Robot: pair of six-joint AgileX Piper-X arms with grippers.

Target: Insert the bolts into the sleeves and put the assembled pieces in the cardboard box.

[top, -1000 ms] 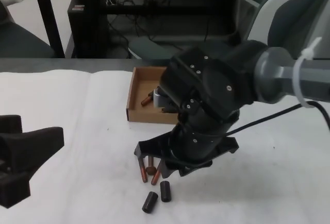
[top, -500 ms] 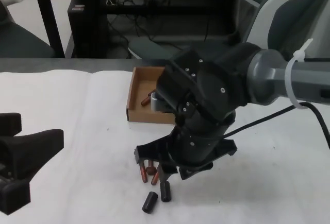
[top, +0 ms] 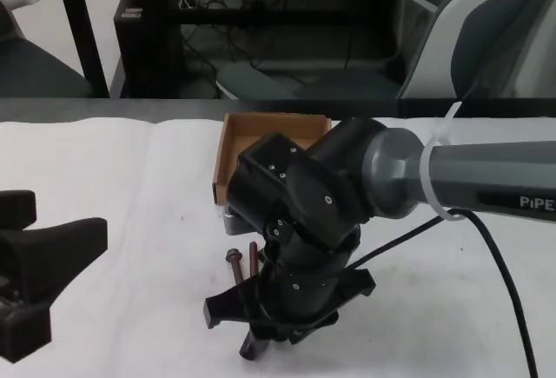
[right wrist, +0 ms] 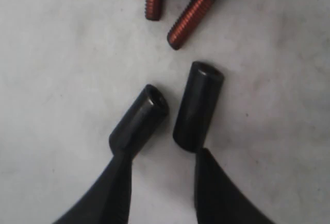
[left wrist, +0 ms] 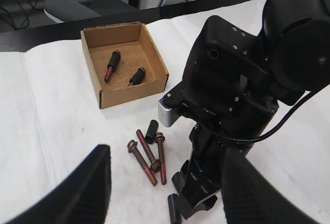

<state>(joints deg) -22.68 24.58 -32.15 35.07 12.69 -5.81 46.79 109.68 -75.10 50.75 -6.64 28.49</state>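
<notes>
High view: the right arm point(top: 304, 213) is leaning down over the white-covered tabletop point(top: 130, 178), and its wrist is standing just in front of the cardboard box point(top: 228, 148). Two of the bolts point(top: 233, 261) are lying on the tabletop between the box and the wrist. One of the sleeves point(top: 249, 348) is showing under the wrist's lower edge.

Left wrist view: the left end effector point(left wrist: 165, 151) is hanging above the tabletop with its fingers point(left wrist: 87, 188) spread wide, holding nothing. Three bolts are lying loose and close together between the box and the right arm. One sleeve is lying just beside their heads, on the box side, and another is lying at the foot of the right arm. Inside the box, two assembled pieces point(left wrist: 111, 64) are lying apart on its floor.

Right wrist view: the right end effector point(right wrist: 161, 157) is pointing down at the tabletop with its fingers spread wide, gripping nothing. Two sleeves are lying side by side just beyond the fingertips point(right wrist: 121, 162), one in line with each finger. Whether the tips are touching them cannot be told. The threaded ends of two bolts are lying farther on.
</notes>
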